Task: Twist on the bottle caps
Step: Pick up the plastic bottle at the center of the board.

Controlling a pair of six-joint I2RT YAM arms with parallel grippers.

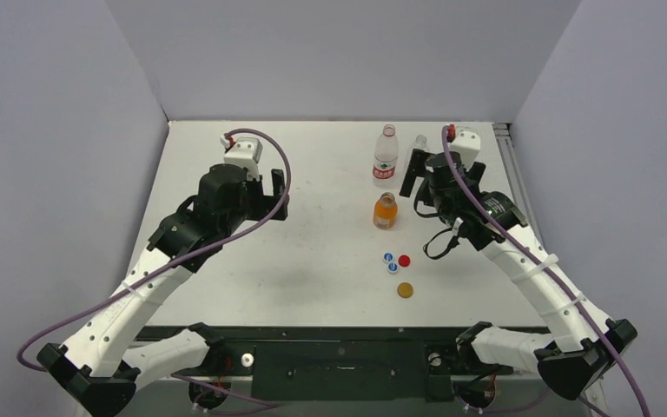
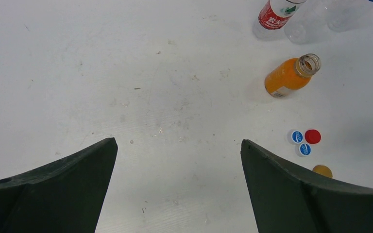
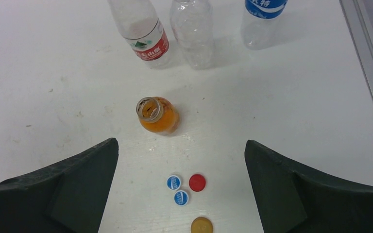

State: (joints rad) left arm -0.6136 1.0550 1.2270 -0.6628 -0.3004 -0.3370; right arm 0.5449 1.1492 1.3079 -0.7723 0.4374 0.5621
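The bottle caps lie loose on the white table: two blue-and-white caps (image 3: pixel 174 182) (image 3: pixel 181 197), a red cap (image 3: pixel 197 182) and an orange-gold cap (image 3: pixel 201 225). An uncapped orange juice bottle (image 3: pixel 159 116) stands just beyond them. Farther back stand a clear bottle with a red label (image 3: pixel 143 34), a plain clear bottle (image 3: pixel 193 31) and a blue-labelled one (image 3: pixel 263 22). My right gripper (image 3: pixel 181 142) hovers open beside the bottles, holding nothing. My left gripper (image 2: pixel 178 141) is open over bare table, left of the caps (image 2: pixel 304 149) and the juice bottle (image 2: pixel 289 77).
In the top view the caps (image 1: pixel 397 263) cluster right of centre, the juice bottle (image 1: pixel 386 211) behind them. The right gripper (image 1: pixel 412 174) sits close beside the bottles (image 1: pixel 386 156). Grey walls enclose the table; a metal rail (image 1: pixel 504 139) runs along its right edge.
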